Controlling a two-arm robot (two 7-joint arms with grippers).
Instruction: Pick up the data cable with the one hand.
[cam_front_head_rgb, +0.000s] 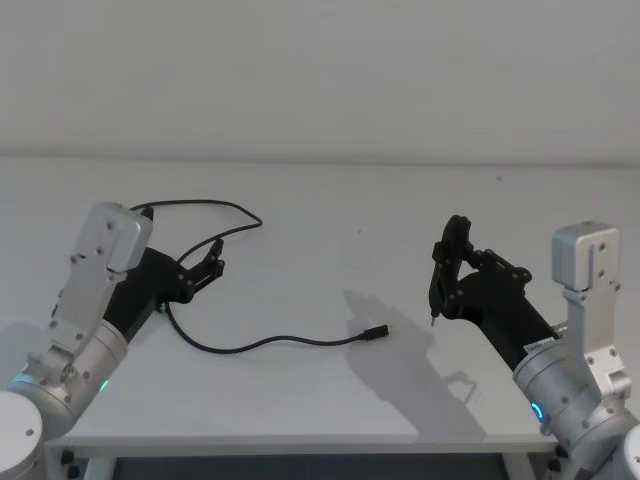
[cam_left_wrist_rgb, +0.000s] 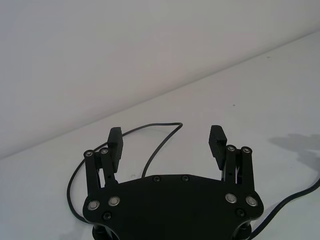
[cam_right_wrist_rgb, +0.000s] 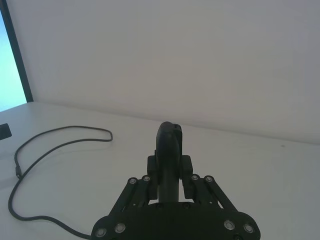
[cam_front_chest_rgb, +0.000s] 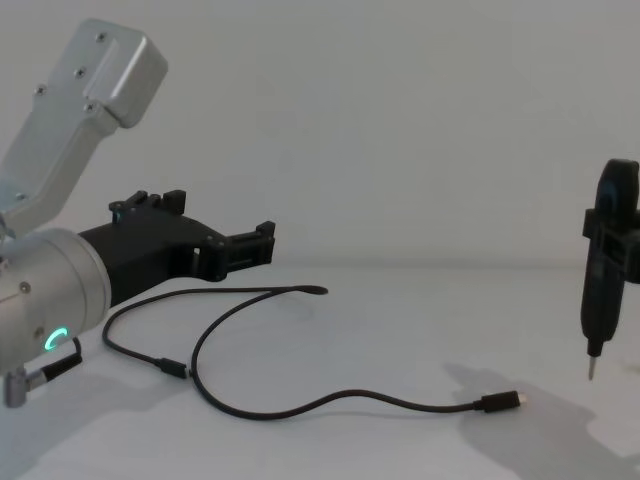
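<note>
Over the left of the table the left hand hovers, fingers apart, above the slack data cable — best lowered astride one strand before closing. The right hand, clamped on a black tool, idles apart.

Bare table lies open around the cable. From my left gripper, fingers spread, the way toward 4 o'clock is free. My right gripper clamps an upright tool at 3 o'clock, well apart.

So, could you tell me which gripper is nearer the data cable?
Left. The left gripper, jaws open, hovers beside the data cable; the right gripper, shut on a black tool, hangs well right of its plug.
</note>
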